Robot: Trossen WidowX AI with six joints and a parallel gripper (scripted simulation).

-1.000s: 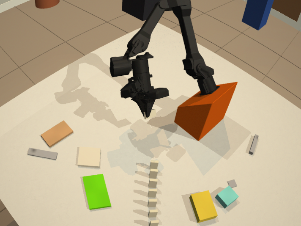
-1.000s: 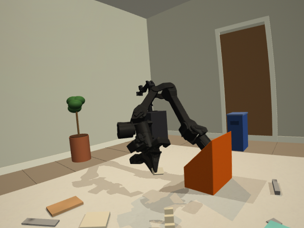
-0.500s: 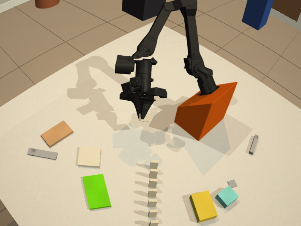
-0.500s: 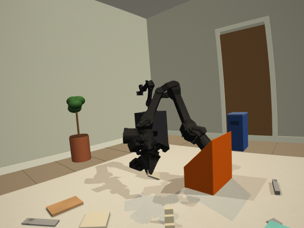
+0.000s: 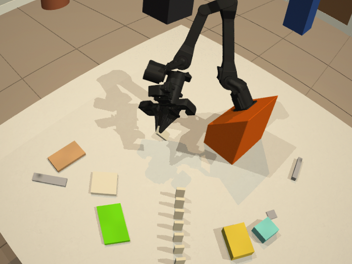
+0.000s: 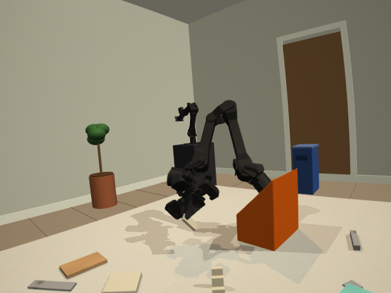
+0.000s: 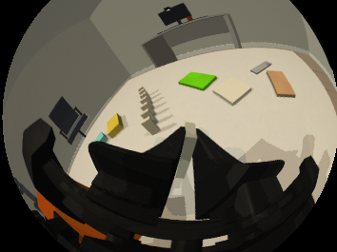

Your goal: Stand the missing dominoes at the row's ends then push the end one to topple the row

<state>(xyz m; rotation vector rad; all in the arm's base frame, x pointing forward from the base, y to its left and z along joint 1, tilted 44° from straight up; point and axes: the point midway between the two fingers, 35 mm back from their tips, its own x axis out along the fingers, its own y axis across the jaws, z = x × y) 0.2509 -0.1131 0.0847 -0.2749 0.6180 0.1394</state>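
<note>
Rn gripper (image 5: pixel 158 131) (image 6: pixel 185 217) (image 7: pixel 188 131) nearly shut, gripping 1 domino (image 5: pixel 162 134) (image 6: pixel 189 224) (image 7: pixel 189 133).

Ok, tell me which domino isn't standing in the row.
The domino in the gripper: it is tilted and pinched between the fingers, while the row's dominoes stand upright on the table.

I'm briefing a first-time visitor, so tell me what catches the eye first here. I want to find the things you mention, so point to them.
Probably the orange wedge-shaped block (image 5: pixel 226 142) (image 6: pixel 285 208) under the black arm's base. Next, the bright green slab (image 5: pixel 113 223) (image 7: pixel 197 81), lying flat left of the domino row (image 5: pixel 178 225) (image 7: pixel 148 107) in the top view.
</note>
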